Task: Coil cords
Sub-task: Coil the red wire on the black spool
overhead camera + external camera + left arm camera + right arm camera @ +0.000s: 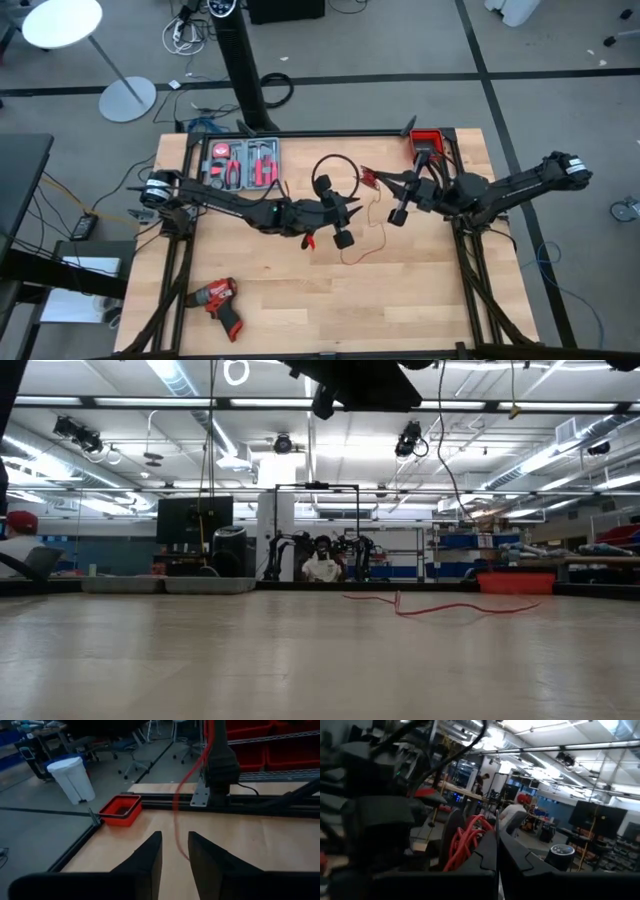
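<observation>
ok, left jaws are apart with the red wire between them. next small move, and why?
Probably close the left gripper on the red wire: the wire hangs in its open gap, its tail lies loose on the table, and the right gripper is shut beside red loops.
</observation>
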Robot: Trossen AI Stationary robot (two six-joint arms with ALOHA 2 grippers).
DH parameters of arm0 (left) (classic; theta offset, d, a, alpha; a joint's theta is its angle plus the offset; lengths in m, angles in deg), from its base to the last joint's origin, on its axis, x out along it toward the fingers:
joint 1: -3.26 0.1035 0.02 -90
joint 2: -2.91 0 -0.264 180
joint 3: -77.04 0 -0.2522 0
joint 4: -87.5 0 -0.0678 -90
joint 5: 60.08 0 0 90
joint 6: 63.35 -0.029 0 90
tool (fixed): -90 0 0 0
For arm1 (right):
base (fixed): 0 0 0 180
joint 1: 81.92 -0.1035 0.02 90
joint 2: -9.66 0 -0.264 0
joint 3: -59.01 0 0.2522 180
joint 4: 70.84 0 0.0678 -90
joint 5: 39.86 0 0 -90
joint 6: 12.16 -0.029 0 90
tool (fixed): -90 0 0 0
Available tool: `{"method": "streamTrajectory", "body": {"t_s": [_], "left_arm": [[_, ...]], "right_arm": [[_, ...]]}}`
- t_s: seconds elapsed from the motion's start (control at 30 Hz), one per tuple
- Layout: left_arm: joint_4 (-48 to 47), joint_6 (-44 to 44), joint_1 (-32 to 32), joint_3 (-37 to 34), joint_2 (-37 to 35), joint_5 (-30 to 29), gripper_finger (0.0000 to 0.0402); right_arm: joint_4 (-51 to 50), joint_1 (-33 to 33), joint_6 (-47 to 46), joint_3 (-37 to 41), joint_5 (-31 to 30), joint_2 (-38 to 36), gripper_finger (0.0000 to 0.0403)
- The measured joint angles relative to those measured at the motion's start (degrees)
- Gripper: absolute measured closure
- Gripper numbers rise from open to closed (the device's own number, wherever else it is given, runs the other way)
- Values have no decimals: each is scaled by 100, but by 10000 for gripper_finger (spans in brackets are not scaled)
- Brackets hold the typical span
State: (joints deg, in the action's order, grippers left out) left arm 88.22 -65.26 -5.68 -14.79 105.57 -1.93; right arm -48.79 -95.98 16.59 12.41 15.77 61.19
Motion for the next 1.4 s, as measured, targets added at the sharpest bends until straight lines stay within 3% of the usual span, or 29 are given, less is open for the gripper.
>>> {"method": "streamTrajectory", "body": {"t_s": [0.23,0.43,0.93,1.23,1.4], "left_arm": [[-58,-283,-89,0,-84,-51,303],[-2,-1243,-95,0,-84,-71,303],[28,-1584,-95,4,-93,-159,303],[-538,-1586,-255,13,-132,-728,303],[-496,-1569,-248,11,-132,-721,304]], "right_arm": [[-1927,-439,-30,0,236,-755,403],[-2969,-614,-212,0,295,-943,403],[-2712,-356,153,7,304,-295,403],[-2881,-341,297,2,255,-567,403],[-2879,-335,285,4,306,-620,403]]}}
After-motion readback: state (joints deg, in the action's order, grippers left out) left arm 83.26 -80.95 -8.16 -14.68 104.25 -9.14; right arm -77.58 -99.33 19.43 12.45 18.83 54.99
